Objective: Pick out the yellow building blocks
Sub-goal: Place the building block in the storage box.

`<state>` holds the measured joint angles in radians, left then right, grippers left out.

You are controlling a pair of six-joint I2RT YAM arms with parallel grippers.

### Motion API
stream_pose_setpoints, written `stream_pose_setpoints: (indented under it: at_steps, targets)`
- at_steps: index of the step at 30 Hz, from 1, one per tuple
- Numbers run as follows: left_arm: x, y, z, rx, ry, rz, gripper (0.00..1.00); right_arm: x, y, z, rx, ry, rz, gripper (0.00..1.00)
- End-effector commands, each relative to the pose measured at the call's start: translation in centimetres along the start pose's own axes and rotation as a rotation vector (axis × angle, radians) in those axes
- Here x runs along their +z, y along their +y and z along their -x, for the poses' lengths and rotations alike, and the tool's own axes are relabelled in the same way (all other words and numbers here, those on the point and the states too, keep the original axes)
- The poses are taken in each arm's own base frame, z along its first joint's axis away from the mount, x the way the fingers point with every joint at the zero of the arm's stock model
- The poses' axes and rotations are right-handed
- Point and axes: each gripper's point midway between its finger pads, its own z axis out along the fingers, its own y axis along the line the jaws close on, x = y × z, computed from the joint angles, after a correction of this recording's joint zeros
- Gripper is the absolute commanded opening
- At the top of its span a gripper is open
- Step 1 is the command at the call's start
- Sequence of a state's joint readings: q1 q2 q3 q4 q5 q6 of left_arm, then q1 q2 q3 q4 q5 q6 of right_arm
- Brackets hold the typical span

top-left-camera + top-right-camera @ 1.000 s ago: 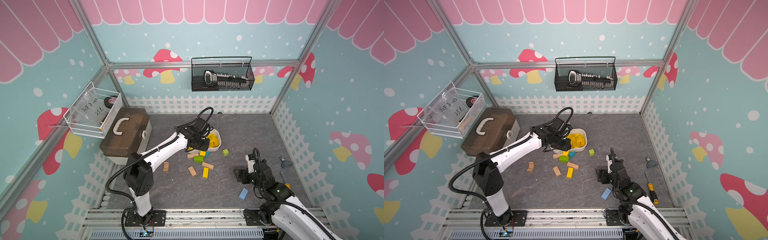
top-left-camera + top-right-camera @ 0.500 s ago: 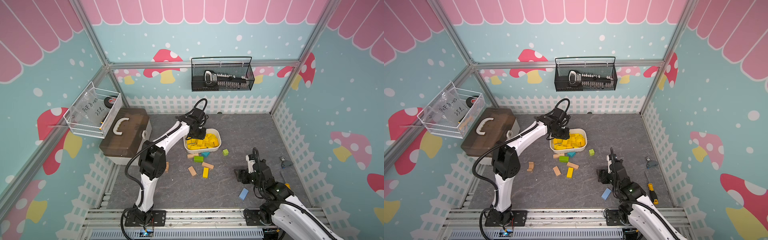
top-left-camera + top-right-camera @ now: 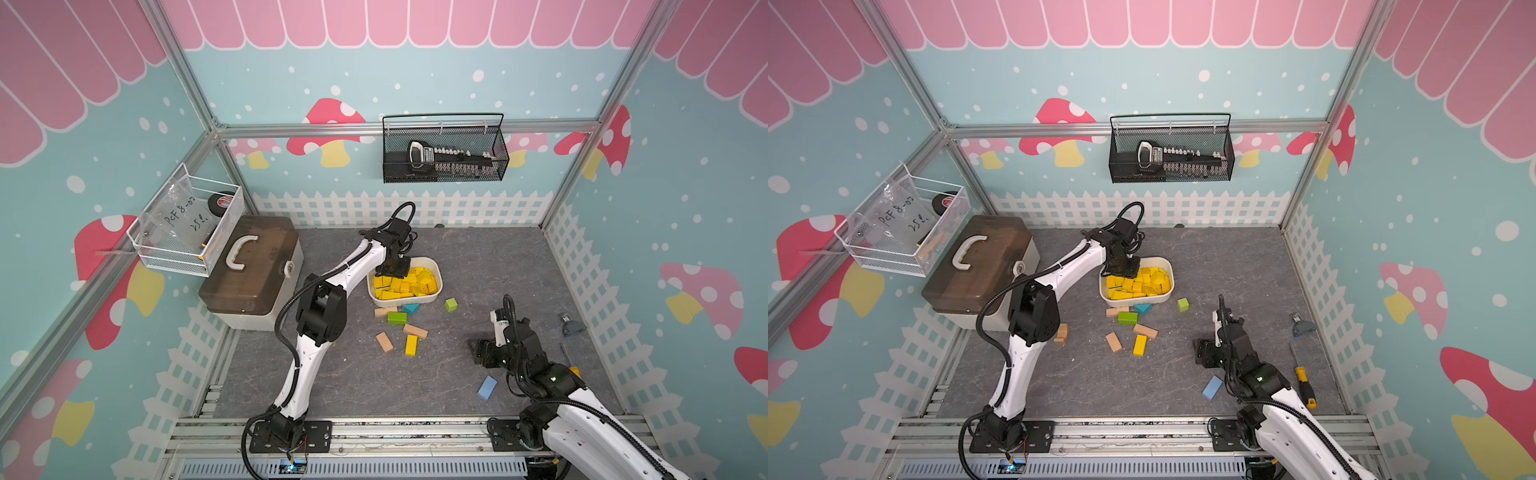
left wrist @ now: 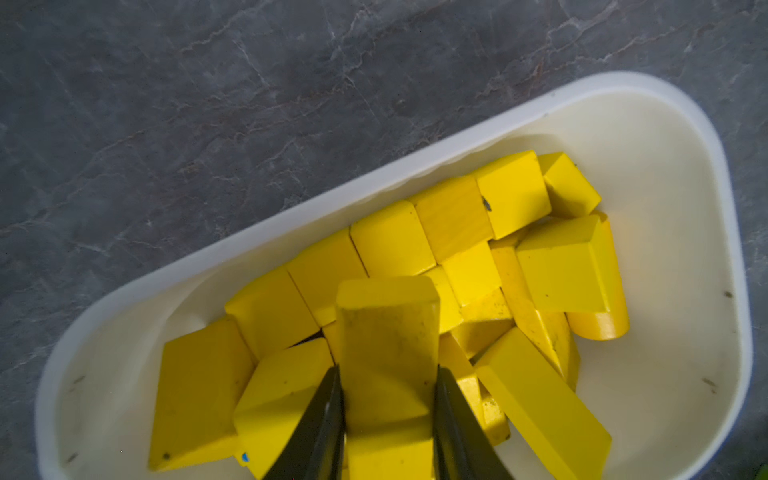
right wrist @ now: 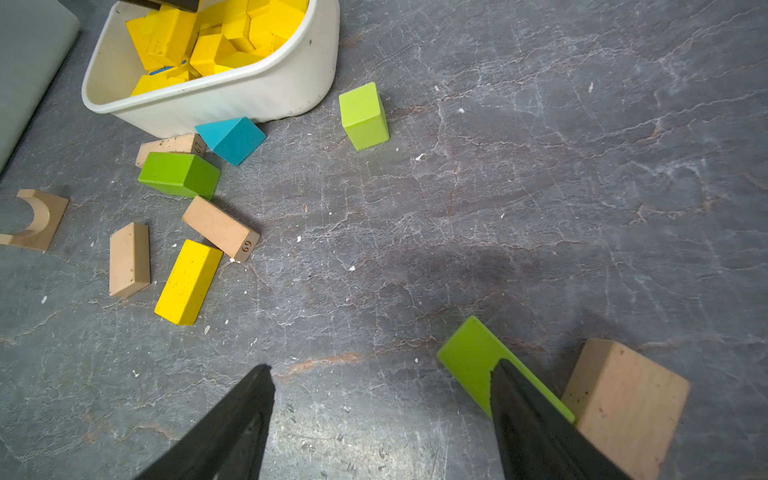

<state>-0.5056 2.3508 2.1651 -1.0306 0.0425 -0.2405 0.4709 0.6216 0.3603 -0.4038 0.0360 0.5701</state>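
Note:
Many yellow building blocks [image 3: 409, 284] [image 3: 1142, 282] fill a white bin [image 3: 436, 291] [image 3: 1169, 291] at mid-floor. My left gripper [image 3: 390, 272] [image 4: 386, 372] hangs over the bin's left end, shut on one yellow block [image 4: 388, 332] just above the pile. One yellow brick [image 3: 411, 345] [image 3: 1140, 345] [image 5: 188, 281] lies loose on the floor in front of the bin. My right gripper [image 3: 486, 338] [image 5: 380, 368] sits low over bare floor to the right, open, with nothing between its fingers.
Green, tan and teal blocks [image 5: 178, 174] lie scattered in front of the bin [image 5: 257, 91]. A flat green block [image 5: 469, 357] and a tan block [image 5: 623, 399] sit beside one right finger. A blue block [image 3: 487, 387], a screwdriver [image 3: 1304, 384] and a brown toolbox [image 3: 253, 270] are also on the floor.
My left gripper has moved from the bin's near edge back over its left end, and the arm's elbow has swung out away from its base. The right arm has not moved.

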Motion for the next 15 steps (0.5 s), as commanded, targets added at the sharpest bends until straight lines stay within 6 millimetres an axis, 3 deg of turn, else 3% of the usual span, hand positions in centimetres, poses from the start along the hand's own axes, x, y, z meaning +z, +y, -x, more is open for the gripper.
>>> stream_pose_setpoints:
  at_steps: [1,10,15]
  targets:
    - [0.0,0.8,0.2,0.029,0.004,0.041,0.32,0.1,-0.3,-0.2,0.006,0.005,-0.01,0.81]
    - [1.2,0.3,-0.1,0.012,0.028,0.01,0.33,0.0,-0.3,-0.1,0.009,-0.002,-0.012,0.82]
    - [1.0,0.5,0.2,0.0,0.015,0.022,0.5,0.1,-0.3,-0.1,0.008,0.001,-0.011,0.81]
